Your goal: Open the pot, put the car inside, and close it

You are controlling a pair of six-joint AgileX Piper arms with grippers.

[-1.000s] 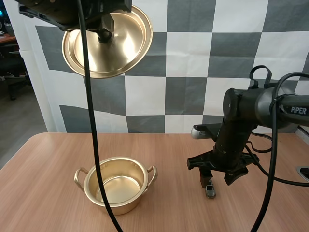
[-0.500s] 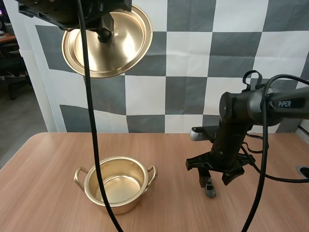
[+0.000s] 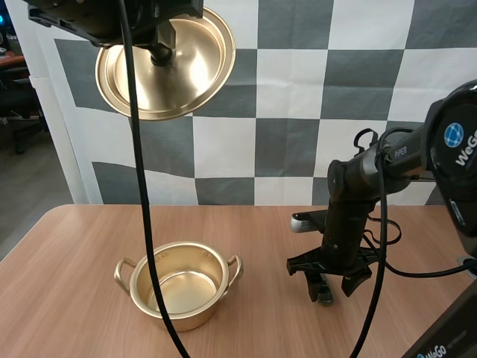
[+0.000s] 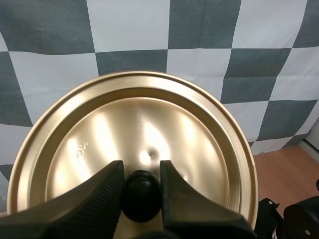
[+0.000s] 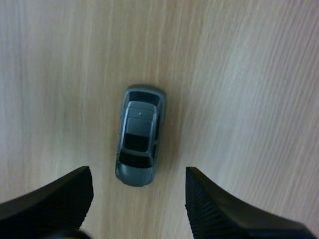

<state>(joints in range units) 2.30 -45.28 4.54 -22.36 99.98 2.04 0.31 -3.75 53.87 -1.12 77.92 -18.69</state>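
Left hand (image 4: 142, 174): was raised high, clamped on the black knob (image 4: 141, 196) of the lid (image 3: 186, 67).
Pot (image 3: 186, 317): stood open on the tabletop (image 3: 74, 246).
Right hand (image 5: 139, 172): pointed straight down, fingers apart, low over the car (image 5: 138, 137).
Car: lay on the tabletop between those fingers, touching neither.

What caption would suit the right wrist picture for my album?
The right arm's black two-fingered gripper hangs open over a small grey toy car on the light wooden table.
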